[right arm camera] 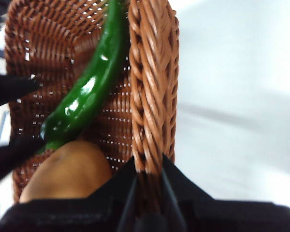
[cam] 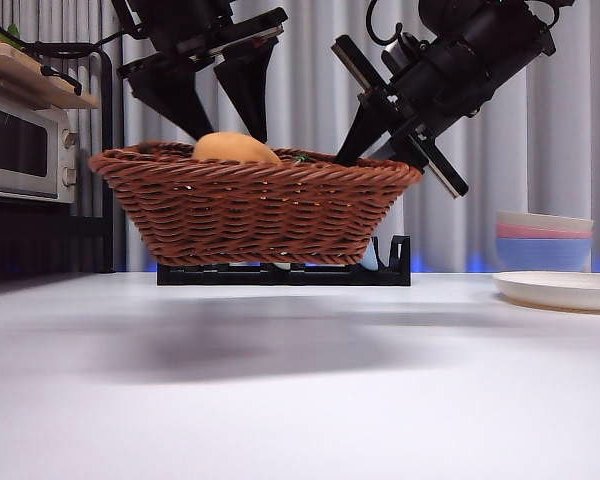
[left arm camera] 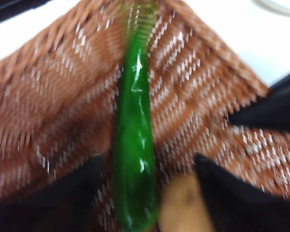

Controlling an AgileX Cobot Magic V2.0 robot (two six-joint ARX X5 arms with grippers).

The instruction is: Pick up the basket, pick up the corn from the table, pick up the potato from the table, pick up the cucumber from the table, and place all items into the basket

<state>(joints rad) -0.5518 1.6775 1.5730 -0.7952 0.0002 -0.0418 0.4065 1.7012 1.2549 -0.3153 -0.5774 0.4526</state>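
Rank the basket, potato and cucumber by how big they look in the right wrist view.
1. basket, largest.
2. and 3. cucumber and potato: too close to rank; the potato is partly hidden and nearer the camera.

place: staged kitchen — toaster oven | stacked bowls | plate | grey curtain

Materials and finish, basket lifted over the table

Basket: brown woven wicker, rough ribbed weave, braided rim, light showing through gaps in the floor; cucumber: dark green plastic, very glossy, bright highlights; potato: tan-orange, smooth, dull sheen; table: plain white, smooth, softly matt; right gripper jaws: black, matt
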